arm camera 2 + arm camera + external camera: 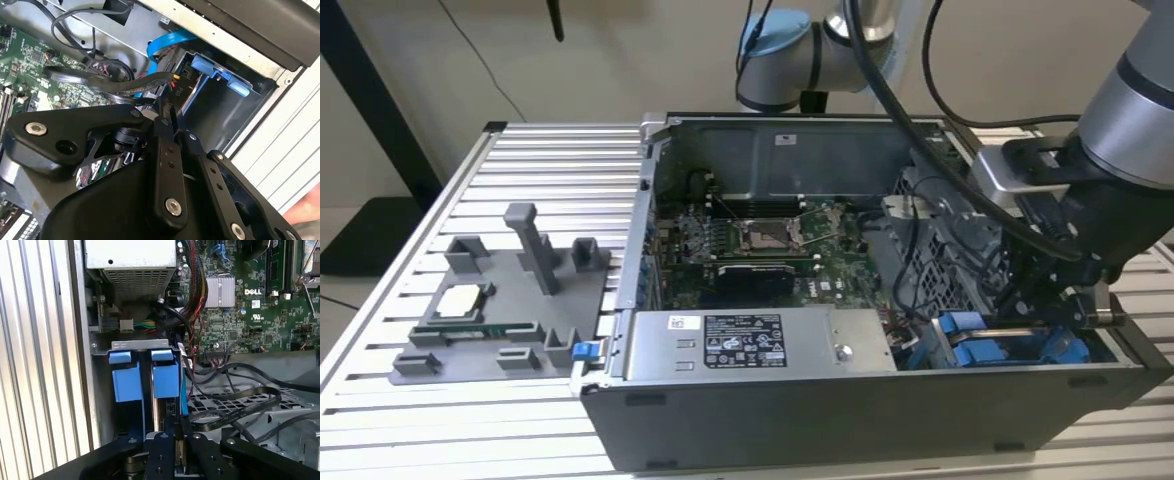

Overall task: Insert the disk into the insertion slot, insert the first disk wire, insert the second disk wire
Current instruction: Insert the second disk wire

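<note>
Where the exterior view hides it, fingers (176, 437) at insertion slot (162, 385).

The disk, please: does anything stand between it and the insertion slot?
Nothing visible does. In the first wrist view the disk, in its blue carrier, already stands in the insertion slot, with the gripper close against it. The black cables lie aside over the perforated cage.

In the exterior view, a black-and-white sticker (744, 341) on the grey power supply box (841, 345) carries print too fine to make out, as does a small white label (786, 139) on the far case wall (720, 150). In the first wrist view, white lettering (254, 291) stands on the green motherboard (280, 315).
</note>
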Controlling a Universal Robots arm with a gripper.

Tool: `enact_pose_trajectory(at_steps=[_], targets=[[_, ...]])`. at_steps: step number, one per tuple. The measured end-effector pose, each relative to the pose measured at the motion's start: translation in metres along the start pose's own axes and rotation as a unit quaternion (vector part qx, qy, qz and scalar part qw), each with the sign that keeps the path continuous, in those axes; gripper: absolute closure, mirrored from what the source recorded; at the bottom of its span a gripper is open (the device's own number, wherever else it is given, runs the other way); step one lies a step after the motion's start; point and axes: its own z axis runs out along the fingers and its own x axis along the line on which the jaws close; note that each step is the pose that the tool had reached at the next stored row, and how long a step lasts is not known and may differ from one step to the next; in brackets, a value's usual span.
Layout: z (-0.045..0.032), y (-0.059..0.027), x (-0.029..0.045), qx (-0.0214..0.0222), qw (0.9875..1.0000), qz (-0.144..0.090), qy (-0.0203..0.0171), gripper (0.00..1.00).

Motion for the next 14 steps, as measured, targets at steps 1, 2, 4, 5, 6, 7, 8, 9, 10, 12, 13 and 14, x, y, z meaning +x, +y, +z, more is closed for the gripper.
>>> enact_pose_trajectory(at_steps=[1, 2, 4, 5, 6, 7, 8, 9, 10, 12, 13, 14], targets=[[0.0005, 0.0000, -0.0001, 0.0000, 1.0000, 0.000, -0.0002, 1.00], [0.0006, 0.0000, -0.0001, 0.0000, 1.0000, 0.000, -0.0003, 1.00], [0.0004, -0.0001, -0.0002, 0.0000, 1.0000, 0.000, -0.0004, 1.00], [-0.0001, -0.0001, -0.0004, -0.0001, 1.0000, 0.000, -0.0018, 0.00], [-0.0028, -0.0004, -0.0007, -0.0001, 1.0000, 0.000, -0.0025, 0.00], [-0.0067, -0.0006, -0.0009, -0.0002, 1.0000, 0.000, -0.0024, 0.00], [-0.0121, -0.0010, -0.0014, -0.0002, 1.0000, 0.000, -0.0014, 0.00], [-0.0166, -0.0012, -0.0019, -0.0002, 1.0000, 0.000, -0.0014, 0.00], [-0.0209, -0.0014, -0.0023, -0.0002, 1.0000, 0.000, -0.0016, 0.00], [-0.0288, -0.0019, -0.0031, -0.0002, 1.0000, 0.000, -0.0014, 0.00], [-0.0317, -0.0021, -0.0034, -0.0002, 1.0000, 0.000, -0.0014, 0.00], [-0.0347, -0.0023, -0.0038, -0.0002, 1.0000, 0.000, -0.0014, 0.00]])
